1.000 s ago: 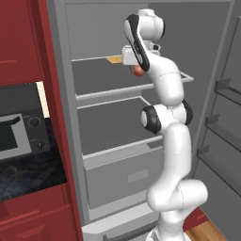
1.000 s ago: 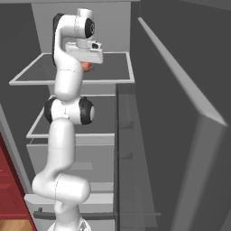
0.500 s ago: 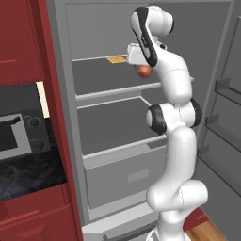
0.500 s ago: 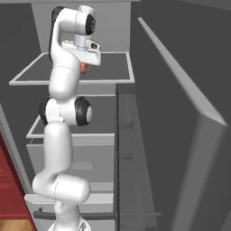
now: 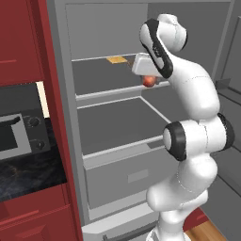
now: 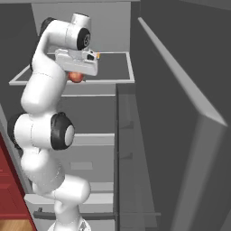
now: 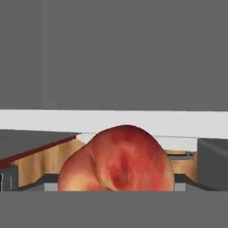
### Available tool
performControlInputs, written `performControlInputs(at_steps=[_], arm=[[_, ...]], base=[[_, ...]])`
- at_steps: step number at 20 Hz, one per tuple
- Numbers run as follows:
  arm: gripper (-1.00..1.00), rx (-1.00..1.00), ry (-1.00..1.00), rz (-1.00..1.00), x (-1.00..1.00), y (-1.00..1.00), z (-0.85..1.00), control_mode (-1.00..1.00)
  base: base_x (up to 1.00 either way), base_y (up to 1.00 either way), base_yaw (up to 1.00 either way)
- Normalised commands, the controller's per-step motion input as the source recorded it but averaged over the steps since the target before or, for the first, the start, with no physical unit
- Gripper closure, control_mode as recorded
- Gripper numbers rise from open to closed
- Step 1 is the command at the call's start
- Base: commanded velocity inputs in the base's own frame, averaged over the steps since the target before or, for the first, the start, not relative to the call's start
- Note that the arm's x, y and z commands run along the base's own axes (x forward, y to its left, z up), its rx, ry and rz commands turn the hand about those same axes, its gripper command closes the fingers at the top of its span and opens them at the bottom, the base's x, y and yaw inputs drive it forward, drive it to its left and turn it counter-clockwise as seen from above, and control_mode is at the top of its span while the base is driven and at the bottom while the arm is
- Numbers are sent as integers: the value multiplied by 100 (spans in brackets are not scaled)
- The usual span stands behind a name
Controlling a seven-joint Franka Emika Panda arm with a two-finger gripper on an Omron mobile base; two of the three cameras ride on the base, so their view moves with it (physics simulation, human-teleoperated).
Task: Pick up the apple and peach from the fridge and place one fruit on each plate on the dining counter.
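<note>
Peach [image 7: 116,159]: red-orange, at six o'clock under the hand, level with the fridge [image 5: 108,117] upper shelf front.
Gripper [image 6: 77,77]: half-spread, clamped on the peach.
Handling: probably light, soft-skinned; grip across the middle, gently.

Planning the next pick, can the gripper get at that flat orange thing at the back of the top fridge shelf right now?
Probably not: the gripper is shut on the peach, so that fruit must go first. The shelf around the flat orange item looks open.

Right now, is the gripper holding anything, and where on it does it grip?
Yes, the gripper holds a red-orange fruit, apparently the peach, hanging under the hand at the fridge's upper shelf. The contact points are hidden.
</note>
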Motion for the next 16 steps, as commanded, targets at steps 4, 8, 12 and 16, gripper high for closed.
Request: performControlInputs(at_steps=[4,8,12,16], arm=[[100,0,-16,0,-79,0,10,-100],[100,0,-7,0,-89,0,38,-100],[100,0,0,0,-100,0,31,-100],[100,0,0,0,-100,0,16,-100]], base=[[0,0,0],[0,0,0],[0,0,0],[0,0,0]])
